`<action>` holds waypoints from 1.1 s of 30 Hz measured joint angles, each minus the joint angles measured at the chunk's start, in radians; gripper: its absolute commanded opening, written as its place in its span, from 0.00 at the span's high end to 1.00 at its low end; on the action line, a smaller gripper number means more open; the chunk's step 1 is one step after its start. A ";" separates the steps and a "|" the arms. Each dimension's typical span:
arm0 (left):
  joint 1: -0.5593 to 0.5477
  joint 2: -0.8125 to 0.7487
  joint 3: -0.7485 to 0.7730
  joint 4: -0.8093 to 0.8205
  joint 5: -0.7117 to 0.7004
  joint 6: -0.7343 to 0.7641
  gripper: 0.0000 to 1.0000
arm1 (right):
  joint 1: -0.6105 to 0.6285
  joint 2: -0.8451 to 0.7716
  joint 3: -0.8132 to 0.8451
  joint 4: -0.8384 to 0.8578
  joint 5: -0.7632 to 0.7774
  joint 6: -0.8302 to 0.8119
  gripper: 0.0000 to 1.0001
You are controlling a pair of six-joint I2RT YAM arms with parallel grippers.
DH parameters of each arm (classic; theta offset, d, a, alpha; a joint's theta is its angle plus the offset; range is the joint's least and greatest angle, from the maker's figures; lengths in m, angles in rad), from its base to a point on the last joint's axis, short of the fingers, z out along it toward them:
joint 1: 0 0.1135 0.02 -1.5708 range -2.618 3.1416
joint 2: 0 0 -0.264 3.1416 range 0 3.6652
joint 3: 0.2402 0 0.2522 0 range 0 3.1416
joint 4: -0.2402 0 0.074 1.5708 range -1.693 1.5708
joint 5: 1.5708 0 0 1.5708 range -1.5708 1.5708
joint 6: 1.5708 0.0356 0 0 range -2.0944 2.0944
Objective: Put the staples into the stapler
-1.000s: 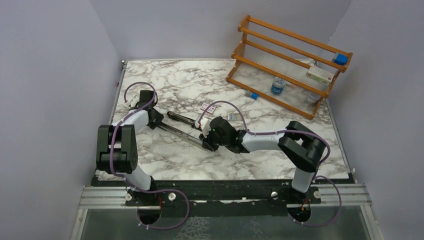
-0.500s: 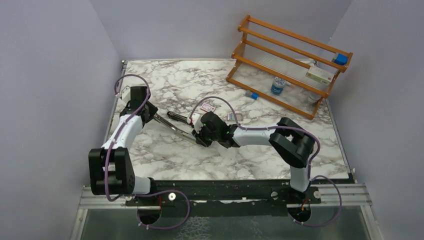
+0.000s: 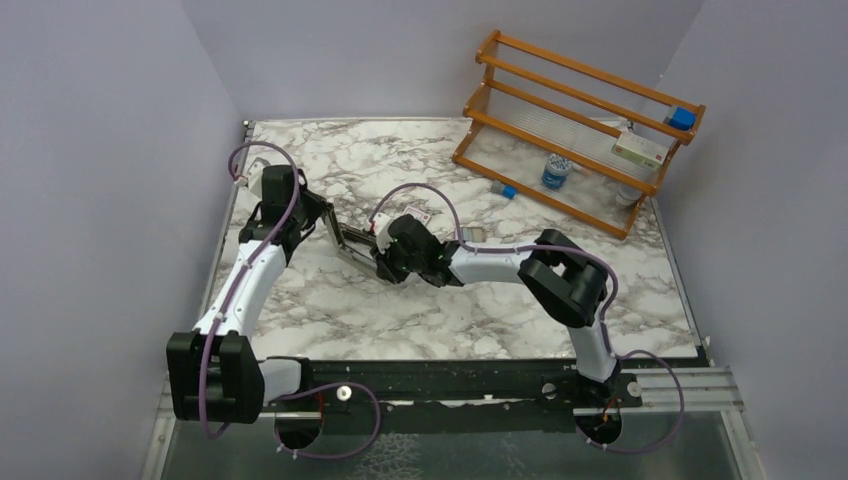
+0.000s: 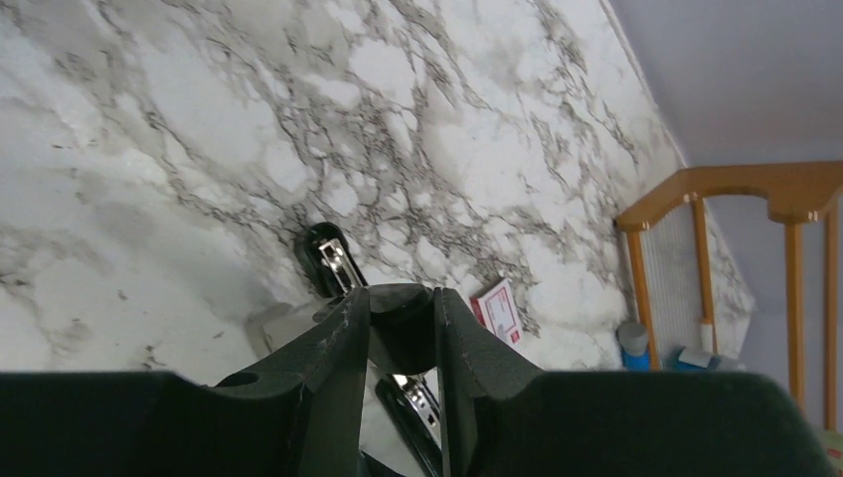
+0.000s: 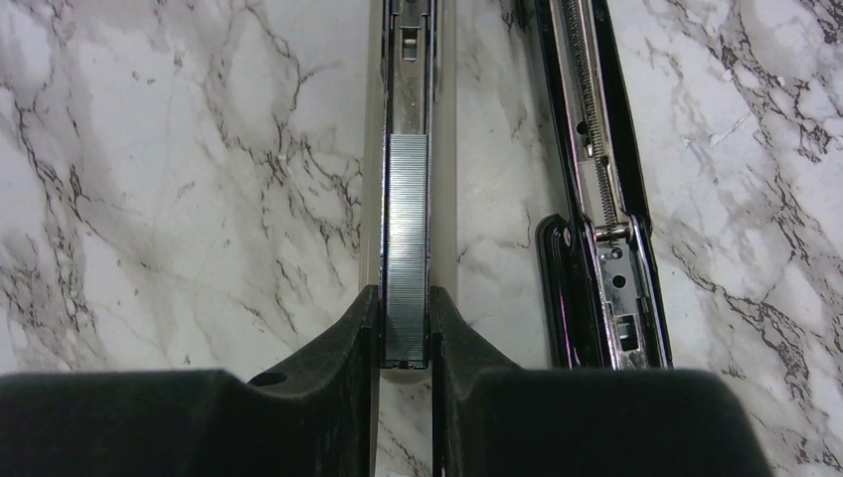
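Right gripper: pinching the near end of the stapler's silver channel.
Stapler: grey, half folded, its far arm lifted off the counter; a separate black stapler lies just beside the channel.
Staple strip: silver-grey, seated in the channel.
Left gripper: clamped on the stapler's far end.
Box: pink-red, white label, just beyond the stapler.
Counter: white marble, grey veins.
Room: wooden rack well beyond the stapler; lilac walls.
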 measured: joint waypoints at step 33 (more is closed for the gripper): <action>-0.140 0.028 -0.044 -0.186 -0.004 0.024 0.93 | -0.003 -0.058 -0.336 0.513 -0.068 -0.086 0.53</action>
